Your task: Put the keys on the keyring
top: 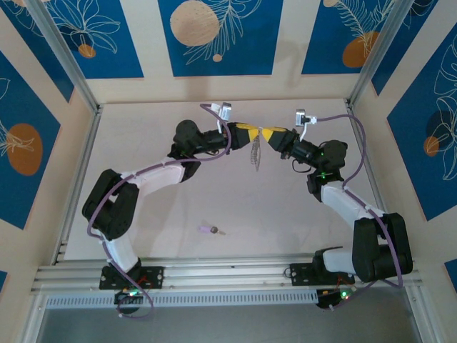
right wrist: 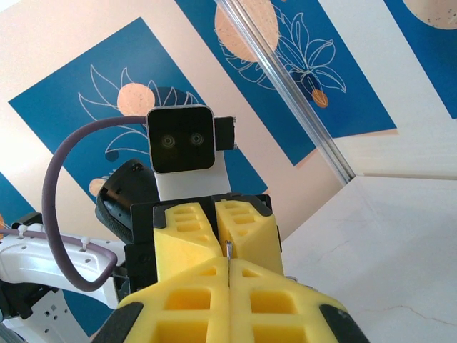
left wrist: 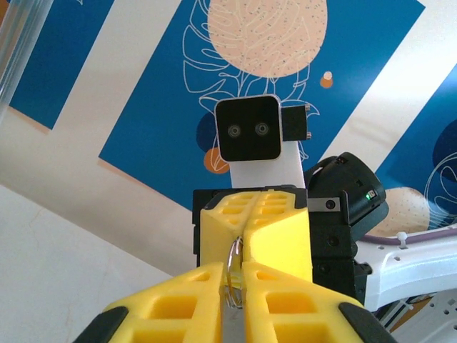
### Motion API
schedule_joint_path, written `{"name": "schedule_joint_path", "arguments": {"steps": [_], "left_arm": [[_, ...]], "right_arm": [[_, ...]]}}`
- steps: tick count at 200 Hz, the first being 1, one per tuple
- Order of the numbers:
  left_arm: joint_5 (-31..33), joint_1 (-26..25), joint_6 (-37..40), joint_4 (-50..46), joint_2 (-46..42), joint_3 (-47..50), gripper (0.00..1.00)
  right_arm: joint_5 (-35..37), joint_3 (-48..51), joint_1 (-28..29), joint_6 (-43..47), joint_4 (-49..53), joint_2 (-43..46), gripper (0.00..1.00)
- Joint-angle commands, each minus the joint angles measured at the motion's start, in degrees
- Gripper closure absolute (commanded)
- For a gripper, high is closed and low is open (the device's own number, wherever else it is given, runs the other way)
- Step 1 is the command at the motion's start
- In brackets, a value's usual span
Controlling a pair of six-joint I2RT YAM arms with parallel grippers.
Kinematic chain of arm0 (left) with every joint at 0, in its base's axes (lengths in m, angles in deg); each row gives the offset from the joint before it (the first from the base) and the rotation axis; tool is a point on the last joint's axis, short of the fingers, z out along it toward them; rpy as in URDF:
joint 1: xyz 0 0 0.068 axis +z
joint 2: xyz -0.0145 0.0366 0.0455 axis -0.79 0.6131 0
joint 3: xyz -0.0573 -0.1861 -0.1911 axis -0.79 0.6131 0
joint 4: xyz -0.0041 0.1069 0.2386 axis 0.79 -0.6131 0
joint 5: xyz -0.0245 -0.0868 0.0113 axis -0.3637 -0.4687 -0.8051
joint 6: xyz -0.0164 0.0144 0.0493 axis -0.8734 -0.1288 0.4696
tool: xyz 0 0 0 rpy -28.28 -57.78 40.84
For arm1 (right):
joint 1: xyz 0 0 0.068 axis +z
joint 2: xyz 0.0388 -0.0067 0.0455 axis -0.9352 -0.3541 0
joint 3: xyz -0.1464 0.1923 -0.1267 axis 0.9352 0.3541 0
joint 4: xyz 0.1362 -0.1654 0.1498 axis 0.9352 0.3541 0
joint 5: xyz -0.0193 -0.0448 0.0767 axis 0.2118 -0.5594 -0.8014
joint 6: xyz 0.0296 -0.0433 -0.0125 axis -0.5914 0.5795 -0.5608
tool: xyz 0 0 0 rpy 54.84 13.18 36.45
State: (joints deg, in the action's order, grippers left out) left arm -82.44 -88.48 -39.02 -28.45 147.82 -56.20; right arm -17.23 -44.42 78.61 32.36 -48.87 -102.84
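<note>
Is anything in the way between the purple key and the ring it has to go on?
Nothing visible. The purple key lies alone on the table, and the ring hangs farther back, pinched in the right pincer. Only the right is shut on the ring, so it is not free to fetch the key.

Objects on my rig, by kind.
I count one left arm (top: pixel 118 204), one right arm (top: pixel 371 243), one keyring (top: pixel 255 147), one purple-headed key (top: pixel 209 229); the ring's silver keys (top: pixel 255 160) blur beyond counting.
</note>
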Motion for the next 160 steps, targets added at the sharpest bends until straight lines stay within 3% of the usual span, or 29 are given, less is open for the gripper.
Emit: {"name": "schedule_joint_path", "arguments": {"steps": [1,24,92,121,160], "left_arm": [[-0.68,-0.82,-0.79,3.74,0.94,-0.54,0.83],[-0.25,-0.90,-1.43,5.22,1.09,0.26,0.73],[0.21,-1.06,-3.84,9.72,2.38,1.10,0.80],[0.35,-1.36,-4.60,10.92,3.04,1.36,0.76],[0.83,-1.50,-4.82,11.56,3.57,1.03,0.78]], "right_arm": [[1.37,0.50,-0.34,-0.43,-2.84,0.48,1.00],[1.74,0.49,-0.42,-0.47,-2.88,0.30,1.00],[2.61,0.79,-0.55,-0.85,-3.14,0.17,1.00],[2.69,0.73,-0.57,-0.95,-3.24,0.23,1.00],[2.48,0.73,-0.65,-0.94,-3.21,0.21,1.00]]}}
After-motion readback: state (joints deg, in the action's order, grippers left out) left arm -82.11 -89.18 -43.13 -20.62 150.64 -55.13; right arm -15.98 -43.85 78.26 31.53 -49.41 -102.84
